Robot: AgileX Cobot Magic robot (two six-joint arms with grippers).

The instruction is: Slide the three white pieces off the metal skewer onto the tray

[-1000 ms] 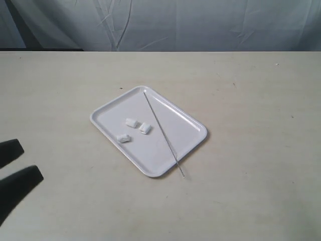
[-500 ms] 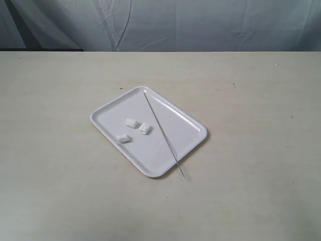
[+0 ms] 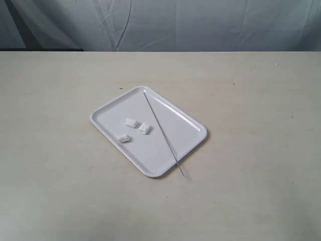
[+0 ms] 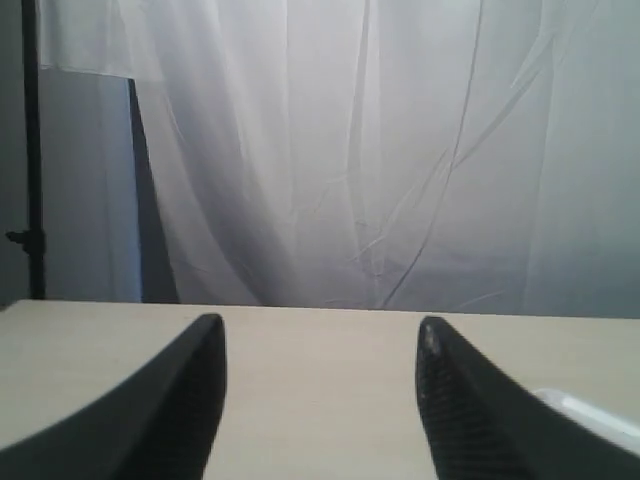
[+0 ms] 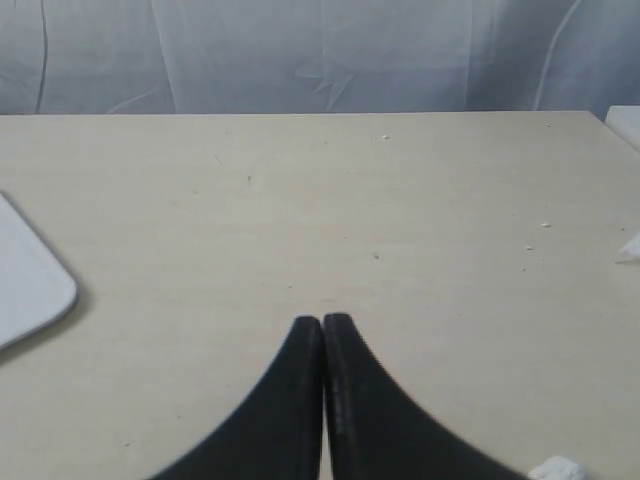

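The white tray [image 3: 185, 143] lies near the middle of the table in the exterior view. Three white pieces rest loose on it: one [image 3: 131, 122], one [image 3: 145, 128] and one [image 3: 123, 138]. The thin metal skewer [image 3: 163, 132] lies bare across the tray, its lower tip on the table past the rim. Neither arm shows in the exterior view. My left gripper [image 4: 320, 335] is open with nothing between its fingers; an edge of the tray [image 4: 590, 415] shows beside it. My right gripper [image 5: 322, 320] is shut on nothing, with a tray corner [image 5: 30, 290] off to one side.
A pale curtain hangs behind the table's far edge [image 3: 160, 50]. Small white crumbs [image 5: 545, 225] and a white scrap [image 5: 555, 468] lie on the table near the right gripper. A white object [image 5: 625, 115] sits at the table's edge.
The left gripper's dark fingers, seen at the lower left of the exterior view a second ago, have withdrawn out of it. Tray, skewer and pieces have not moved.
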